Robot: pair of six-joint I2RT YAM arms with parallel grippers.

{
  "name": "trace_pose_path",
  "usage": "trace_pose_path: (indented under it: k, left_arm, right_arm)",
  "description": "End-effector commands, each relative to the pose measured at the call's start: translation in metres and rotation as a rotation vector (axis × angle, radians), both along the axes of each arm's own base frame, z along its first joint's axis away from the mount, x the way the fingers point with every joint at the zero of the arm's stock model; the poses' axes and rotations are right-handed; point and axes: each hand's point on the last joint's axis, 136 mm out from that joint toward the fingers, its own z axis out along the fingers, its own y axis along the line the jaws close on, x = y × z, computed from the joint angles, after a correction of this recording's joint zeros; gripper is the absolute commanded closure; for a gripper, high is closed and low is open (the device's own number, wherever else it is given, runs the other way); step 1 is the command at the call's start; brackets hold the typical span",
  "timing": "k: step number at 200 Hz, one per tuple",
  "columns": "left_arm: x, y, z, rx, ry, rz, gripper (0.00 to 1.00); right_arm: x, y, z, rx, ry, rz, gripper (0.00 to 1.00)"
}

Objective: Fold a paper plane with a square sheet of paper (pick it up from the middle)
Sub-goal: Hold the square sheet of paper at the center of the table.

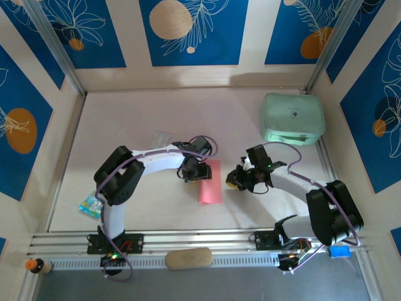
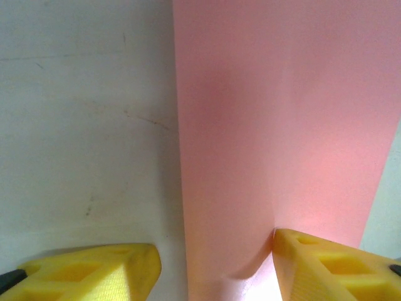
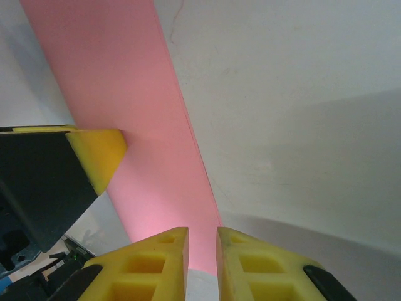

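Note:
The salmon-pink sheet of paper [image 1: 212,185] lies on the white table as a narrow folded strip, its long side running away from the arms. My left gripper [image 1: 193,174] stands open at the strip's left edge. In the left wrist view [image 2: 215,257] one yellow finger [image 2: 119,276] rests on bare table and the other finger [image 2: 326,266] presses on the paper [image 2: 282,113], which buckles slightly beside it. My right gripper [image 1: 235,180] hovers just right of the strip. In the right wrist view [image 3: 202,241] its jaws stand a narrow gap apart with nothing between them, the paper [image 3: 131,94] just ahead.
A mint-green rounded case [image 1: 292,117] sits at the back right. A small clear plastic packet [image 1: 163,138] lies behind the left arm, a colourful packet [image 1: 91,204] at the left. A tan oblong pad [image 1: 188,258] rests on the front rails.

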Motion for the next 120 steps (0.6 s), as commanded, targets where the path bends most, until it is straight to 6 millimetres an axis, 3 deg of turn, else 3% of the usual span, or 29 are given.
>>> trace_pose_path:
  k: [1,120]
  left_arm:
    - [0.001,0.024,-0.059,0.126,0.015,0.006,0.41]
    - [0.0,0.02,-0.061,0.098,0.025,0.021,0.41]
  right_arm:
    - [0.003,0.005,0.006,0.013,-0.01,0.014,0.81]
    - [0.004,0.02,0.004,0.024,-0.013,0.071,0.86]
